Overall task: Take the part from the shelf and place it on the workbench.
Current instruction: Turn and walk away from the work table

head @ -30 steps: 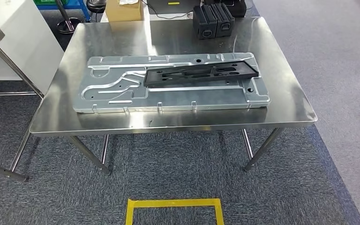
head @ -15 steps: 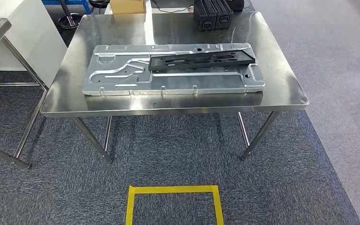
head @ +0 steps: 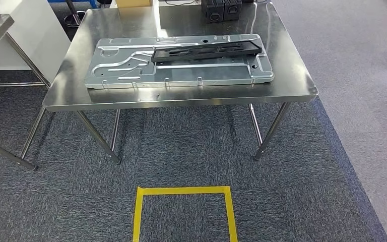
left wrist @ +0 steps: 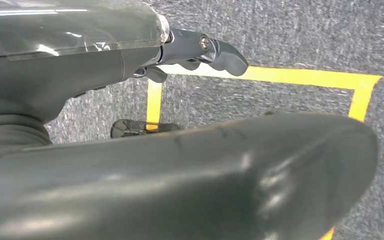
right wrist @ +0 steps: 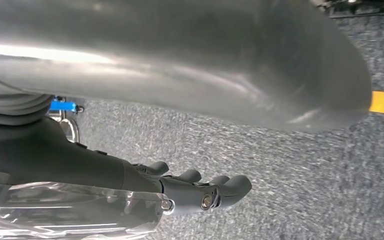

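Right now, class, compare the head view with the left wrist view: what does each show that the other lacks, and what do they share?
Head view alone: the steel workbench carrying a large silver stamped panel with a long black part lying on top of it, and black boxes at the far edge.

Left wrist view alone: the left hand, hanging above the floor and holding nothing.

Both: the grey carpet and the yellow tape square on it.
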